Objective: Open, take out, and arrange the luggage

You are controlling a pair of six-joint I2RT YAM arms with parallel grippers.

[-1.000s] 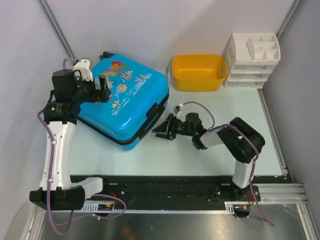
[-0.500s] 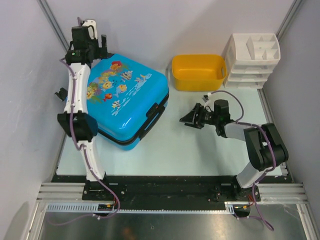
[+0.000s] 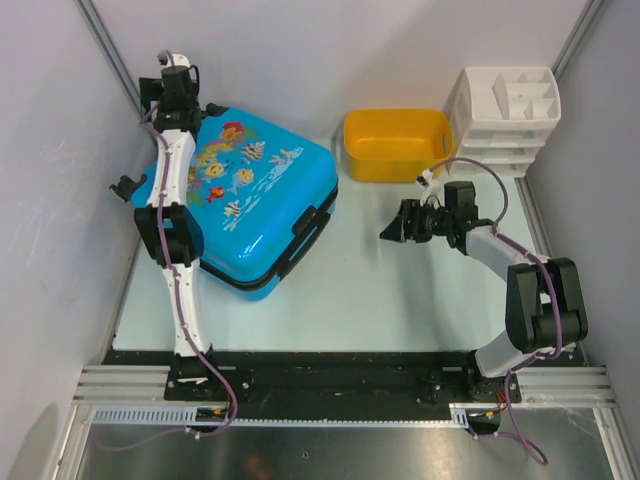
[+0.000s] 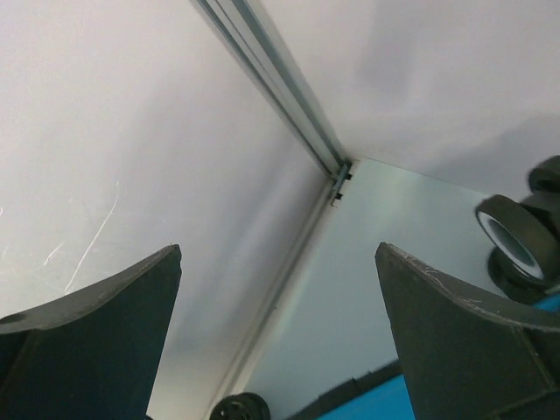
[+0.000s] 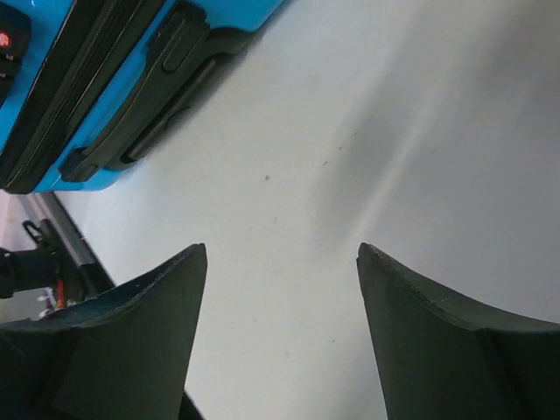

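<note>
None of the job looks done to me: the luggage (image 3: 250, 200) lies shut on the far left of the desk (image 3: 400, 290), left fingers (image 4: 87, 350) spread empty at its far corner, right fingers (image 5: 114, 350) spread empty to its right, not touching.

A yellow plastic tub (image 3: 396, 166) sits at the far side of the pale desk (image 3: 400, 300). Just to its right stands a white stack of drawers (image 3: 497, 152), topped by an open tray split into compartments. A black strip (image 3: 330, 372) runs along the desk's near edge.
</note>
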